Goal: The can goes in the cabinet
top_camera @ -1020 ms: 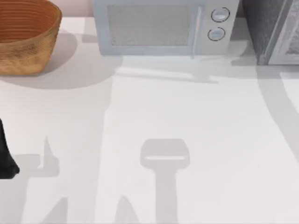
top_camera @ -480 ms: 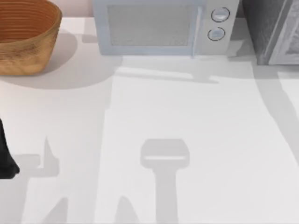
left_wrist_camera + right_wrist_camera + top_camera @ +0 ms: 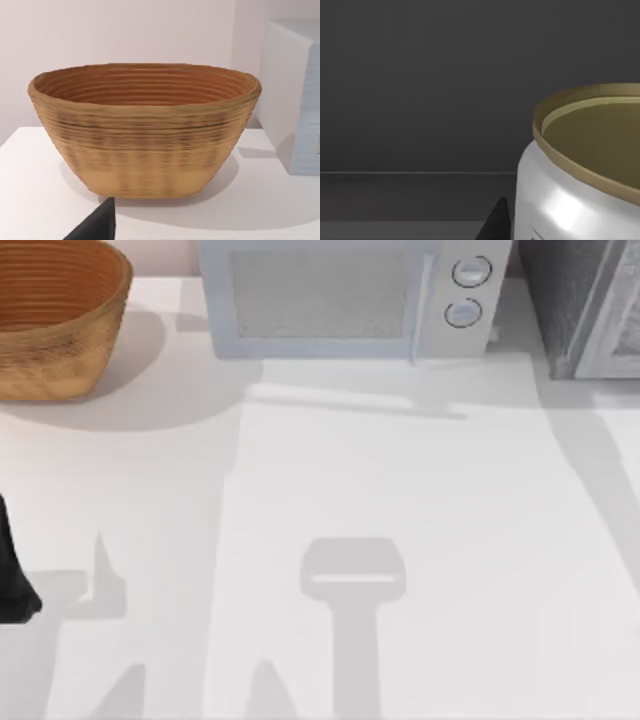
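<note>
Can [image 3: 570, 170] upright inside dark cabinet [image 3: 580, 300]; right pincer grip: you cannot tell; careless withdrawal could topple it

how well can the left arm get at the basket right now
Probably yes. The left arm sits at the table's left edge, and its wrist view faces the basket squarely with only bare table between. The microwave stands off to the side, out of the path.

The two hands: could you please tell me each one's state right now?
Left hand: cannot be told; parked at the table's left edge.
Right hand: cannot be told; the white, gold-topped drink can is close beside it.
</note>
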Controlling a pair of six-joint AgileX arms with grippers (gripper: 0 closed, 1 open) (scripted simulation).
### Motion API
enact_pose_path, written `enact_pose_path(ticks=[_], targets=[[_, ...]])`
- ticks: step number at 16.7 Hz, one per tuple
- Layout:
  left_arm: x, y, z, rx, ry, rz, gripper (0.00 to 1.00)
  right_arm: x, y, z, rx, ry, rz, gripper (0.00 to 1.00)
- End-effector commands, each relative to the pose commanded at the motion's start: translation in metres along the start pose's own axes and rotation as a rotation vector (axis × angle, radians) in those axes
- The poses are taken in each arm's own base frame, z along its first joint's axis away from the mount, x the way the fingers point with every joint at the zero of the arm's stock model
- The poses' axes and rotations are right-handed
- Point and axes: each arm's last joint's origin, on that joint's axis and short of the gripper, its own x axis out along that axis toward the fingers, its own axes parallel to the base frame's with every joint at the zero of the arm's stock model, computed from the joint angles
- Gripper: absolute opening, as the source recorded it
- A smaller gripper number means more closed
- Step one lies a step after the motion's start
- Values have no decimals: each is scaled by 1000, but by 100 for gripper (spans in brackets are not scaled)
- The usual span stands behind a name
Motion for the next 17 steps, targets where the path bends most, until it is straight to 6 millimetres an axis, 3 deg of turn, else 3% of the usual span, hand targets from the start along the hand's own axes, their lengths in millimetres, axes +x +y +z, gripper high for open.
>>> enact_pose_path(ticks=[8,17], targets=[[0,0,0,0,0,0,100,34,0,16,5,-15,-4,0],[0,0,0,0,0,0,100,75,1,18,1,-10,2,0]])
